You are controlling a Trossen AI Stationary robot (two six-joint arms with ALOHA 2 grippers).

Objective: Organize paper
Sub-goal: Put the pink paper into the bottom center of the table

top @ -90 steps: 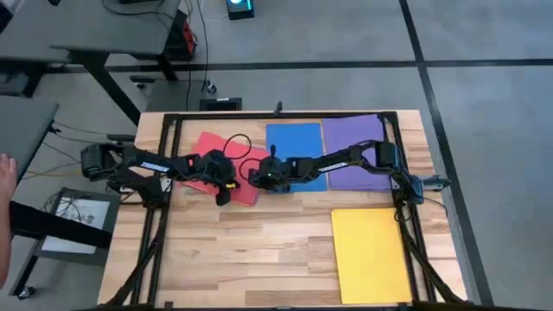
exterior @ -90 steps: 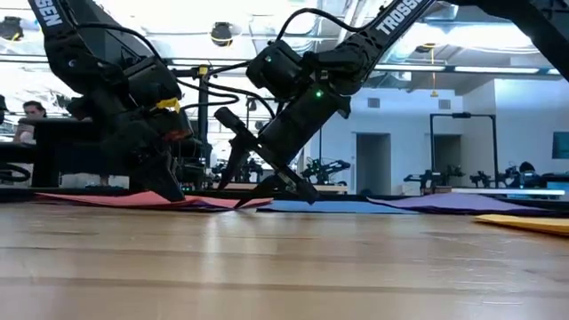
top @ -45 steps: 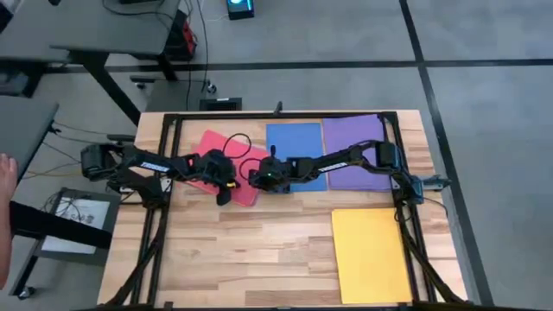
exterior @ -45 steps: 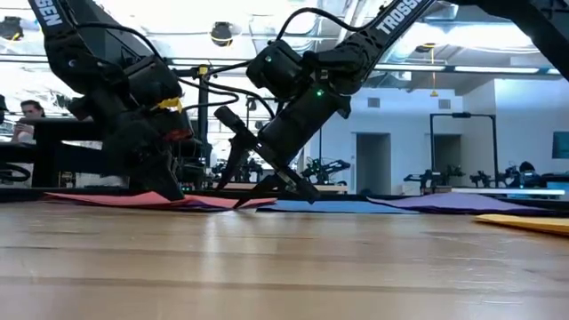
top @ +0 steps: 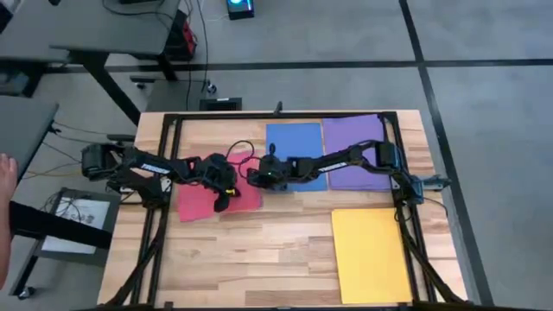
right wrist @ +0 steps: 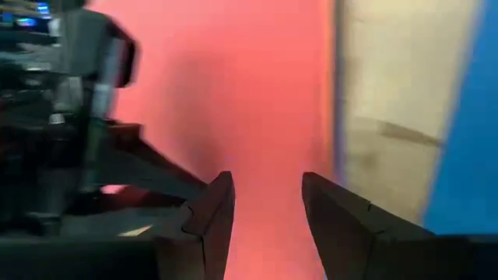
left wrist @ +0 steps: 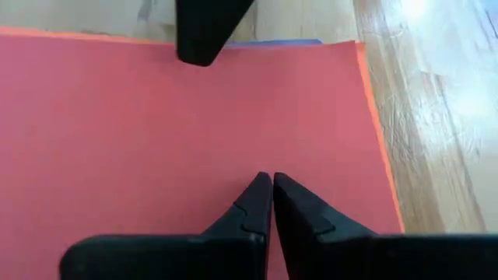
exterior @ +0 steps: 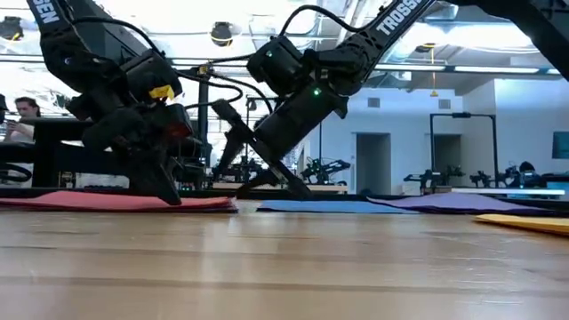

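Observation:
A pink-red paper (top: 200, 192) lies flat at the left middle of the table, square with its edges. A salmon-orange edge (left wrist: 379, 132) peeks out beneath it. My left gripper (top: 223, 200) is shut, with its tips down on this sheet. My right gripper (top: 254, 177) is open at the sheet's right edge, one finger raised and one low (exterior: 293, 185). I cannot tell whether it touches the paper. A blue paper (top: 294, 140) and a purple paper (top: 356, 149) lie side by side at the back. A yellow paper (top: 371, 255) lies at the near right. My left gripper presses its shut fingertips (left wrist: 264, 190) down on the pink-red paper's top face (left wrist: 233, 148), in the sheet's near right part. The fingers come slanting down from the table's left. The sheet lies flat on the table under them.
A black frame (top: 173, 130) runs along the far and side edges of the table. Bare wood (top: 259, 259) stretches across the near middle between the pink-red and yellow sheets.
The pink-red paper, slanted a second ago, has turned about under my left gripper and now lies square with the table, shifted toward the left and near edges. My right gripper has drawn a little toward the left, its low finger rising off the sheet's corner.

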